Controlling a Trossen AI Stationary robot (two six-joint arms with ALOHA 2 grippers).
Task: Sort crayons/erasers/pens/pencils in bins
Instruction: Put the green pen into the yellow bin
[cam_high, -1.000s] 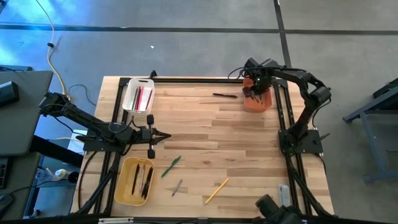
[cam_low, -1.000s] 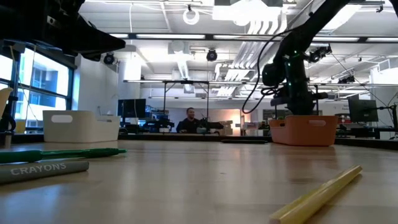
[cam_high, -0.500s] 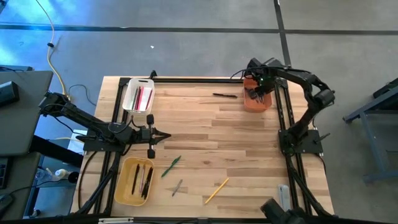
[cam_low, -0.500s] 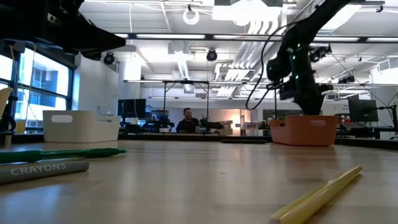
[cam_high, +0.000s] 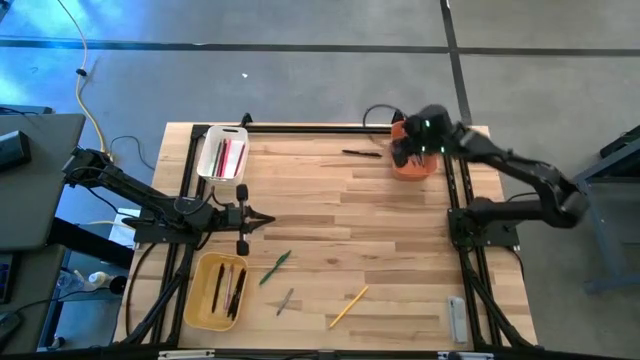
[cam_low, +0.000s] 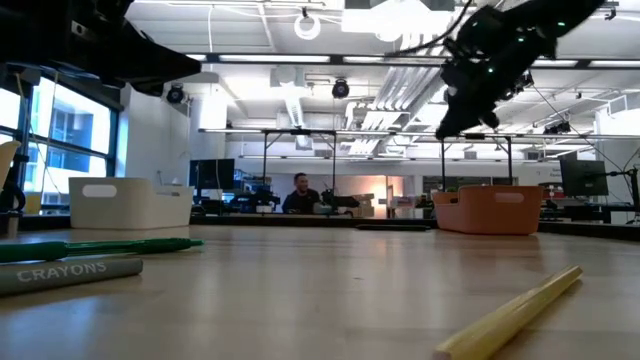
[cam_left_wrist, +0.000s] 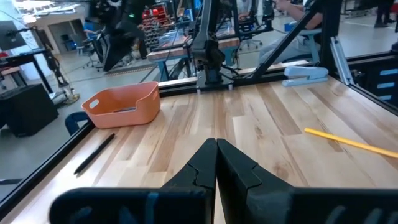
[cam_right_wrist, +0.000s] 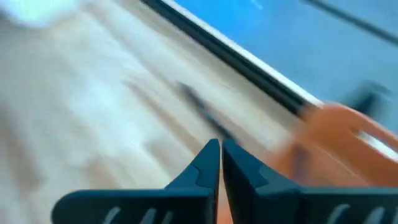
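3 bins on wooden table, right gripper and left gripper jaws closed, empty

One legible marking: the word "CRAYONS" in pale capitals on the grey crayon lying at lower left of the low view; no other text readable

Low view — level across the wooden table. Nearest the camera lie a green pen, a grey stick printed "CRAYONS", and a yellow pencil. Farther back stand the white bin and the orange bin, well apart. The right gripper hangs above the orange bin, clear of it — finger state not discernible here. A person sits in the room behind
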